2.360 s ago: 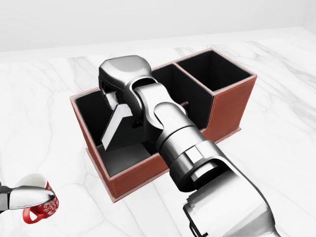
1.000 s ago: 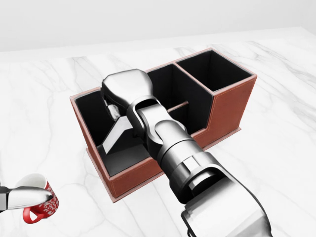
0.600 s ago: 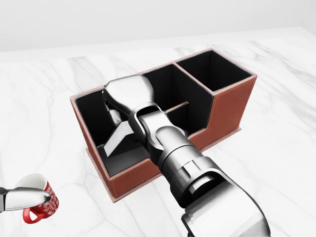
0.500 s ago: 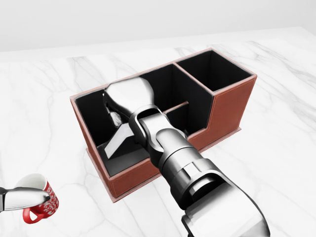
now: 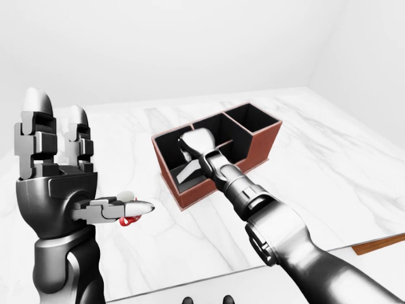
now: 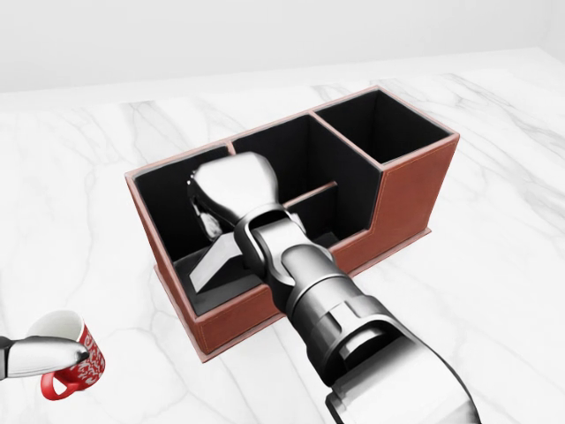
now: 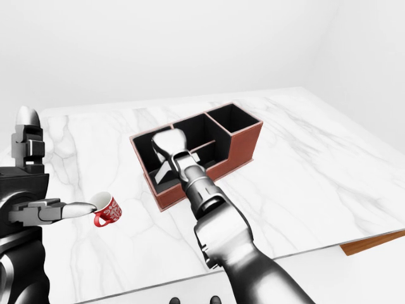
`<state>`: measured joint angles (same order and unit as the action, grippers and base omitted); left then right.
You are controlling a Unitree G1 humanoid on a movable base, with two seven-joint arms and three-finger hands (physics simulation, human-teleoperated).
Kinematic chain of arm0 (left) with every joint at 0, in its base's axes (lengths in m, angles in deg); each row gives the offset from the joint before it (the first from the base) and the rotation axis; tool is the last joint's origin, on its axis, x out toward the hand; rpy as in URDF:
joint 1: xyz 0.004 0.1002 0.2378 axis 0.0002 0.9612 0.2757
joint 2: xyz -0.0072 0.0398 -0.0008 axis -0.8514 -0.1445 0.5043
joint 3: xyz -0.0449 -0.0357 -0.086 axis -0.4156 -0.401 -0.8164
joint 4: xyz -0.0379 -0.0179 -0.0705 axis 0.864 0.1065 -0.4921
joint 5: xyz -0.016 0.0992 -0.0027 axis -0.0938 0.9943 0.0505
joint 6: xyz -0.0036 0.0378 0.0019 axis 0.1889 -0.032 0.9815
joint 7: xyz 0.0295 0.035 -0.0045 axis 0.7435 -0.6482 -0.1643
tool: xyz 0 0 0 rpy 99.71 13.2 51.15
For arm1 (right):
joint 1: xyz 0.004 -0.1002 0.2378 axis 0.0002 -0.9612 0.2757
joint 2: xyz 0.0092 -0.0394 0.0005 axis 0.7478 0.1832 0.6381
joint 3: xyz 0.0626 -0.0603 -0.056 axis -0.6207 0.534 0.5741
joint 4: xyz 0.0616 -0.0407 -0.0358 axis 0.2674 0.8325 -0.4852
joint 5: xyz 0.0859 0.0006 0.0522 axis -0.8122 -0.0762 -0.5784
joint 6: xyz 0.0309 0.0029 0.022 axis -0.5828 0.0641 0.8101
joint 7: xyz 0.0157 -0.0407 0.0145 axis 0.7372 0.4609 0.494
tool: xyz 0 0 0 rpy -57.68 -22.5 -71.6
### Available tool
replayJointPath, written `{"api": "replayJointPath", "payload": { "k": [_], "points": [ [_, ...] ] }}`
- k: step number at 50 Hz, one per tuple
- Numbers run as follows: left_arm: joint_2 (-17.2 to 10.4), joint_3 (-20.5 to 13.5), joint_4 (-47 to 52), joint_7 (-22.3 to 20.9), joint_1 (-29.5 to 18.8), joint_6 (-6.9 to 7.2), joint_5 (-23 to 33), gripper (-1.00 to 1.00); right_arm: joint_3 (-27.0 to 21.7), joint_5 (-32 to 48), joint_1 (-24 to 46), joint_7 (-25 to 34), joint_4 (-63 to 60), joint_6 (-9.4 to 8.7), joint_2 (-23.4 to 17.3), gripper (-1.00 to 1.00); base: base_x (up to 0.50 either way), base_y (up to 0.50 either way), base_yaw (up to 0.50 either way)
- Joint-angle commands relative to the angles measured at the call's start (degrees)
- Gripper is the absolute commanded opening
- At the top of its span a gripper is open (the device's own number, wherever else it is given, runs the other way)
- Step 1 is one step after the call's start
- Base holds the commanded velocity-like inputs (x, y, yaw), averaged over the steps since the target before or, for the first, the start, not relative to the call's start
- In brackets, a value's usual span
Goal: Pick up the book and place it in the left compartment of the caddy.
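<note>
- Nearest us, left hand (image 5: 54,164) stands raised at the left edge of the left-eye view, fingers (image 5: 35,136) straight up and spread, thumb pointing right. We see nothing in it.
- Just past that thumb, a red mug (image 7: 107,209) with a white inside sits on the marble table (image 7: 304,164), well apart from the caddy. In the head view it shows at bottom left, part covered by the thumb tip.
- Right arm comes in from the bottom right of each view and reaches up-left over the caddy's near wall.
- Right hand (image 6: 231,201) is down inside the left compartment of the caddy (image 6: 415,190), knuckles toward us. We see only its back; the fingers are hidden under it, so we cannot tell how far they are open.
- Book (image 6: 216,258) shows as a grey slab tilted in the left compartment, its lower end near the floor at the near wall, its upper end running up under the right hand. We cannot tell whether the hand grips it or only touches it.
- Caddy is red-brown outside, black inside, with one long compartment at left, two middle ones split by a low divider, and a tall square one at right in the head view.
- Farther out, only bare marble, then a plain pale wall.
- A brown edge (image 7: 373,242) shows at the lower right of the eye views, below the table's corner.
</note>
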<state>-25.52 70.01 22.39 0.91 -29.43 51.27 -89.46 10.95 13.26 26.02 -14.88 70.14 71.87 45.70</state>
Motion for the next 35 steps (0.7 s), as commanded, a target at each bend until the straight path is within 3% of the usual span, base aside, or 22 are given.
{"api": "replayJointPath", "payload": {
  "k": [1,35],
  "points": [
    [0.03,0.06,-0.77,-0.22,0.0,0.0,-0.01,1.0,-0.78,1.58,-0.06,-3.11,-0.41,-0.17,0.06,-1.0,0.0,0.0,0.0],
    [-0.2,0.32,-3.28,-0.63,-0.06,0.0,-0.02,1.0,-0.69,4.32,-1.77,-3.68,0.29,-0.4,1.3,-1.0,0.0,0.0,0.0]
  ]
}}
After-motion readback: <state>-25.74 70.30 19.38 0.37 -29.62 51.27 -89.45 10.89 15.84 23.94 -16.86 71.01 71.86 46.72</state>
